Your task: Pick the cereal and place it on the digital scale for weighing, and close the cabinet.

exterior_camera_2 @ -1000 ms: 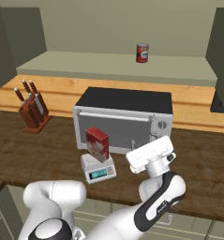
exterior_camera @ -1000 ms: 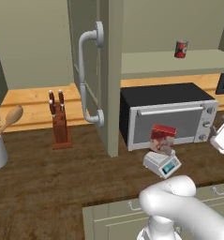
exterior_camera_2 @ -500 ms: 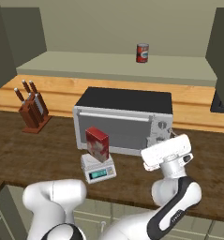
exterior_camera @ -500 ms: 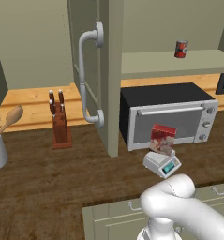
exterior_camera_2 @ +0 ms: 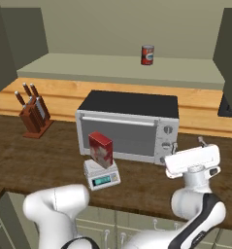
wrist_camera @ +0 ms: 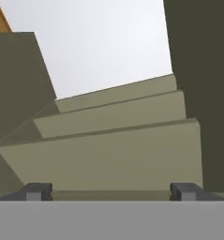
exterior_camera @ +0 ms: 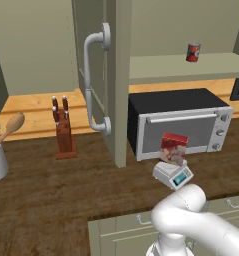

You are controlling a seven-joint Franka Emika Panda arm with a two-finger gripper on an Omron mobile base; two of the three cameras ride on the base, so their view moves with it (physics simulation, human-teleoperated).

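Both base views show cereal (exterior_camera: pixel 174 148) atop scale (exterior_camera: pixel 173 174); hand view shows wide-open, empty claw (wrist_camera: pixel 111 191).

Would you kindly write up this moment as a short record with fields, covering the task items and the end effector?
cereal: red box standing upright on the scale
digital scale: white, on the dark wood counter in front of the microwave
cabinet: door open, edge toward the camera in the left base view
shelf item: red can on the cabinet shelf
end effector: open, holding nothing, facing the cabinet interior
remaining: close the cabinet
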